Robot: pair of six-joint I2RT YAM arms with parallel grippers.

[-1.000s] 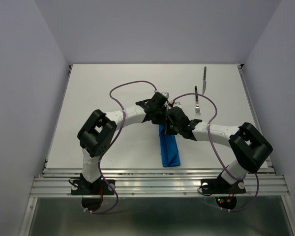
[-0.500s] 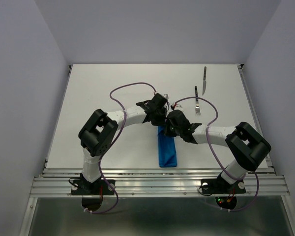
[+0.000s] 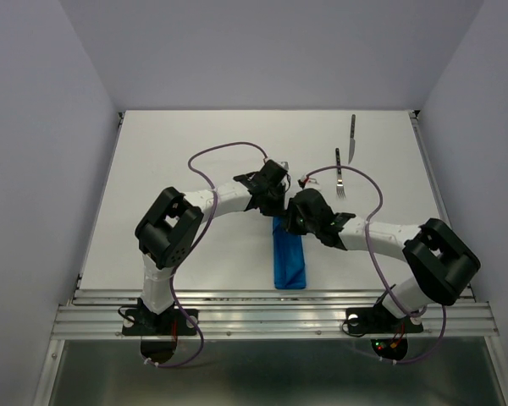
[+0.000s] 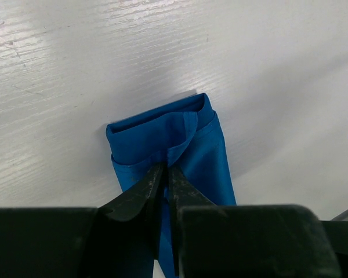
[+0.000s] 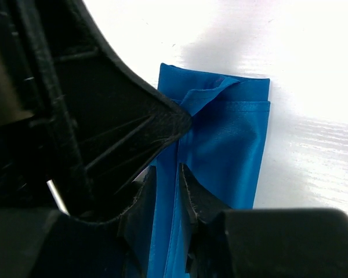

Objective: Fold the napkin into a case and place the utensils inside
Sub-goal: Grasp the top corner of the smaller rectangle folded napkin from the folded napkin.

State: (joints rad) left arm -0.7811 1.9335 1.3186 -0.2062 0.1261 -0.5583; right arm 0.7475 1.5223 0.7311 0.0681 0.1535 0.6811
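Note:
The napkin (image 3: 289,258) is a bright blue narrow strip, the case, lying lengthwise at the table's near middle. Both grippers meet over its far end. My left gripper (image 4: 166,168) has its jaws a thin slit apart, with a raised fold of the napkin (image 4: 180,130) at their tips. My right gripper (image 5: 167,171) is open, its jaws straddling a ridge of the napkin (image 5: 226,139), close beside the left gripper's finger (image 5: 133,127). The fork (image 3: 339,176) and the knife (image 3: 352,138) lie on the table at the far right, apart from both grippers.
The white table (image 3: 178,152) has raised rails along its left and right sides. Purple cables (image 3: 224,145) loop above both arms. Grey walls close in the back and both sides.
Both grippers' jaws have parted a little at the napkin's far end. The right arm's elbow has swung out to the right, and the napkin now lies straighter.

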